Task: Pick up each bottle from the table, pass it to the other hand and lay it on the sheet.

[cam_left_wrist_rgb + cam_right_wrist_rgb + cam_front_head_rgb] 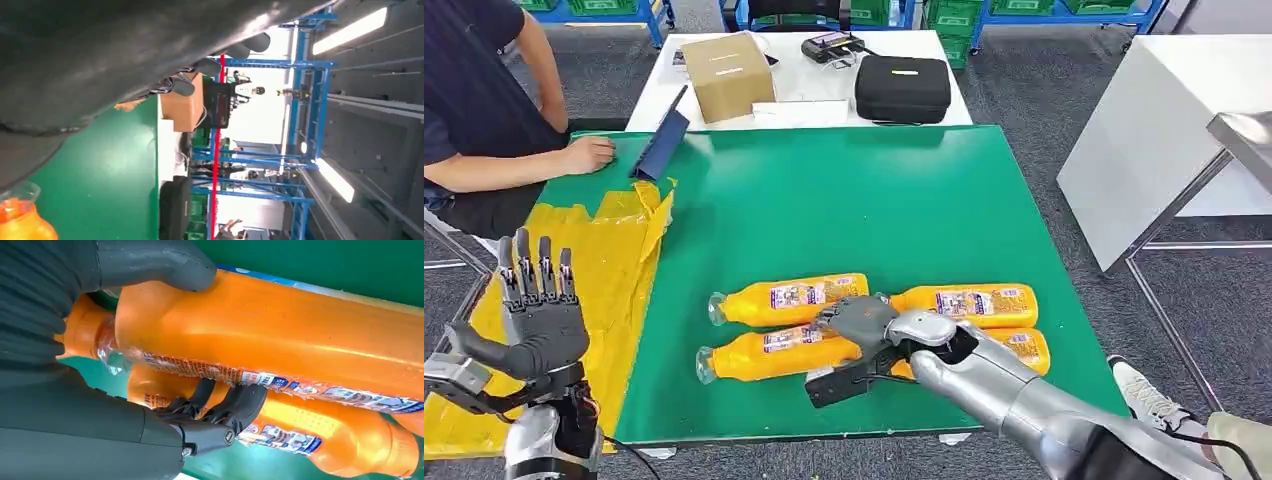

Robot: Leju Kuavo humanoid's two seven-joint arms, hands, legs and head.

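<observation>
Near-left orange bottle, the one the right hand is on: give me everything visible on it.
The near-left bottle is opaque orange plastic, with a printed label band around its middle. It lies on its side on the green mat, neck pointing toward the yellow sheet; whether a cap is on cannot be told. The right hand rests over its base end, with the thumb on the near side and darker fingers curling over the far side. Another bottle lies parallel just beyond it.

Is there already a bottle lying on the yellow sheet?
No, the yellow sheet is bare, and the orange bottles all lie on the green table.
</observation>
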